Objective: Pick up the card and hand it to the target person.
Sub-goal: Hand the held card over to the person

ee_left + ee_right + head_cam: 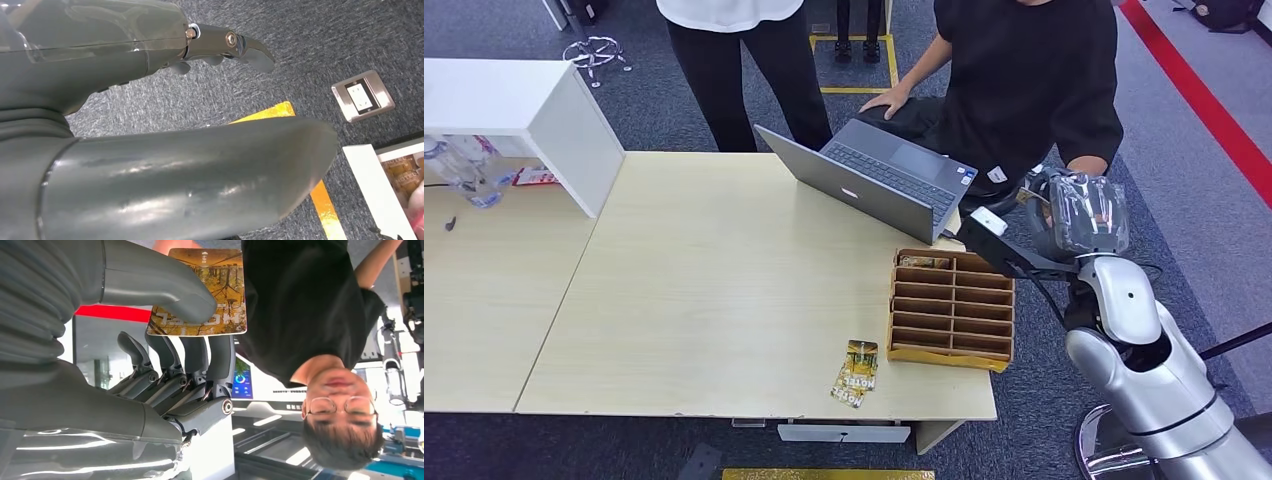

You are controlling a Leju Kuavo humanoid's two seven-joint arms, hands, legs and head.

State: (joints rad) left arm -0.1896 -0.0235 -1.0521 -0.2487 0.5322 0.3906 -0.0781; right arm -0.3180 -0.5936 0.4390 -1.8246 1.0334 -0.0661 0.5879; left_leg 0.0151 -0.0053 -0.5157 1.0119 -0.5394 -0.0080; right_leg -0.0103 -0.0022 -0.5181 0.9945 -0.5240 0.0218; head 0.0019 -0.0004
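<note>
While pinched by the right hand (165, 365), card (210, 295) faces person (300, 305).

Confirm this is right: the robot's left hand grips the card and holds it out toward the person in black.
Not right: the right hand grips the card, as the right wrist view shows. It is held out toward the person in black, as stated.

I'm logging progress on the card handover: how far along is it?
Pickup looks done: the right hand pinches a hotel card under its thumb, raised toward the person in black. Left: that person taking it. More cards lie on the table.
</note>
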